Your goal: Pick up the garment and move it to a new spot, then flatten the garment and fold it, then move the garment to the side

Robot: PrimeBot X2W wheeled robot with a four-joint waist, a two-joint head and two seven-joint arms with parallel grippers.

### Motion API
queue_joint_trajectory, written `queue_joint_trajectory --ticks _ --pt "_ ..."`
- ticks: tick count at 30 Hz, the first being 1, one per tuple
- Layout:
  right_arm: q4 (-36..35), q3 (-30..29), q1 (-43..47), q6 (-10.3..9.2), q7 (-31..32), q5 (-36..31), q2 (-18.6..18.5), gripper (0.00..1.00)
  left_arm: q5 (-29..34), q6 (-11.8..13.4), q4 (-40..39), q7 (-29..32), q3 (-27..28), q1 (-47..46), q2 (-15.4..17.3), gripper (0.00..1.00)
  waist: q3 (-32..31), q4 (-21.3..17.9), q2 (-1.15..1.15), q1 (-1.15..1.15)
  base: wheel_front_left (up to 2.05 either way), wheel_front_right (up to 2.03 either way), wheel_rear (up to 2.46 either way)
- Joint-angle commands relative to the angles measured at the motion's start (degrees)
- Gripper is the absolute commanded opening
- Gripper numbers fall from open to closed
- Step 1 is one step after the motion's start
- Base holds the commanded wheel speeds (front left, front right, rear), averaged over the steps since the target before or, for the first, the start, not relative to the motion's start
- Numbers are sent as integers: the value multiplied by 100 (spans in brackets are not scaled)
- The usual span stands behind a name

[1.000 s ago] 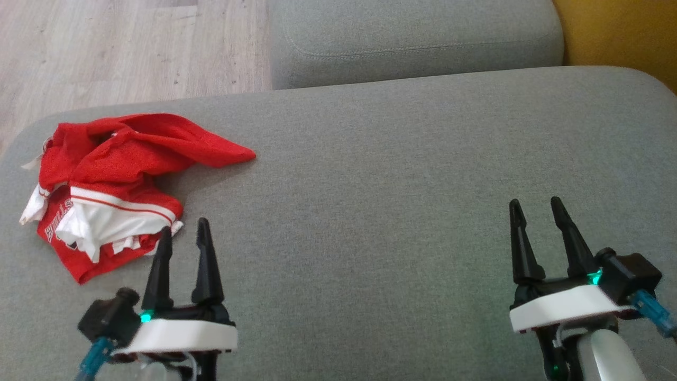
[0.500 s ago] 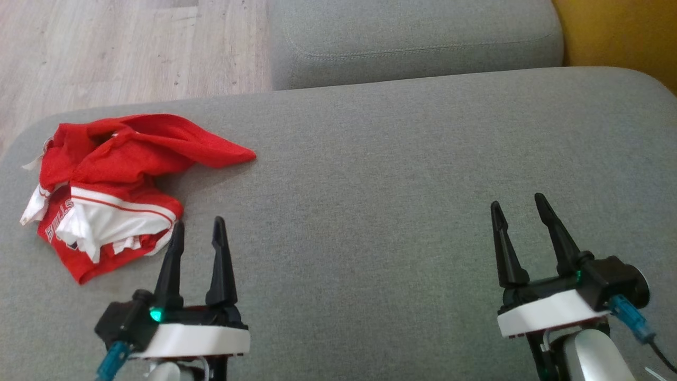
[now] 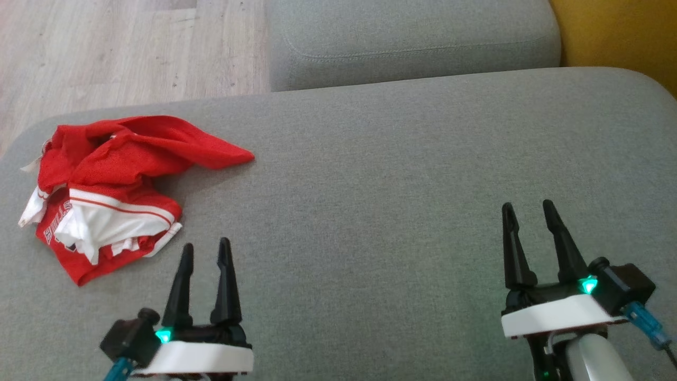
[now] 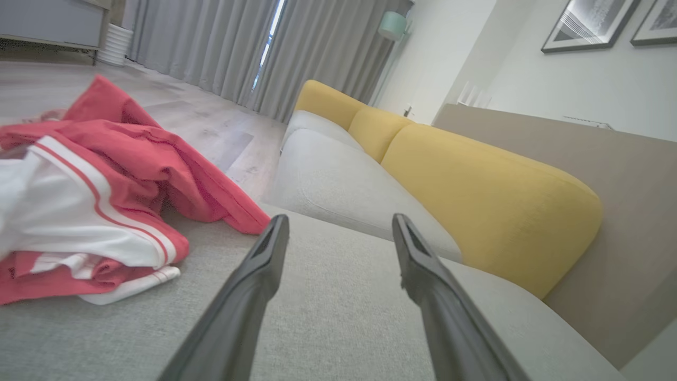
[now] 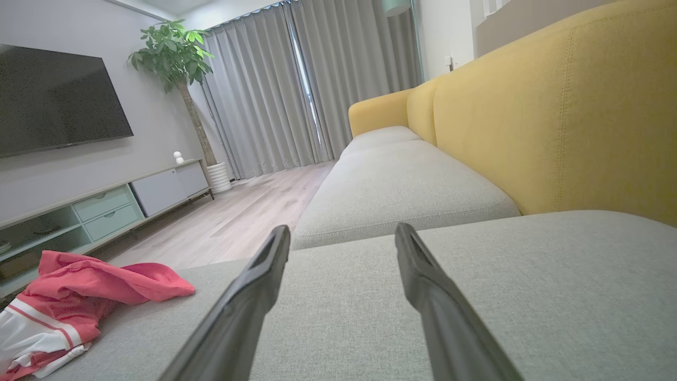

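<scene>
Both my arms sit low over the grey seat cushion (image 3: 370,174), wrists at the bottom of the head view, fingers pointing away from me and lying nearly flat to the fabric.

Left gripper (image 3: 206,244): fingers spread, nothing between them. The left wrist view shows bare cushion in the gap. Fingers run straight ahead, green light lit on the base.

Right gripper (image 3: 528,204): also spread, nothing pinched. It reaches a bit further out than the left and is well apart from it, fingers leaning slightly to my left.

Garment (image 3: 111,180): red with white panels and red stripes, crumpled in a heap near the cushion's left end. Not flattened, not folded. It lies ahead and left of my left fingertips, near but not touching. A white strip of hem is the closest bit. One red corner pokes out to the right across the cushion. It is well apart from the right gripper.

Beyond that, a second grey cushion (image 3: 412,42) meets the far edge of mine. There is a yellow backrest (image 3: 624,32) on the right and pale wood floor (image 3: 106,47) on the left.

Furthest back, on the right wrist view: grey curtains (image 5: 296,79), a potted plant (image 5: 174,47), and a wall TV (image 5: 53,100) over a low cabinet (image 5: 106,206).
</scene>
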Motion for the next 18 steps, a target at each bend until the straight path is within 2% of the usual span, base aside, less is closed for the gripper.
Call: queue_joint_trajectory --ticks 1,8,18 --pt "-150 167 -138 -4 -77 -51 -49 100 70 -24 -161 -68 115 -152 25 100 -2 -4 0 0 0 0 0" --pt "-20 194 -166 -4 -77 -17 -49 100 -27 -36 188 -68 114 -245 25 100 -10 -19 0 0 0 0 0" --pt "27 206 -166 -4 -77 -24 -49 100 -12 -18 177 -68 204 -263 25 100 -44 51 0 0 0 0 0"
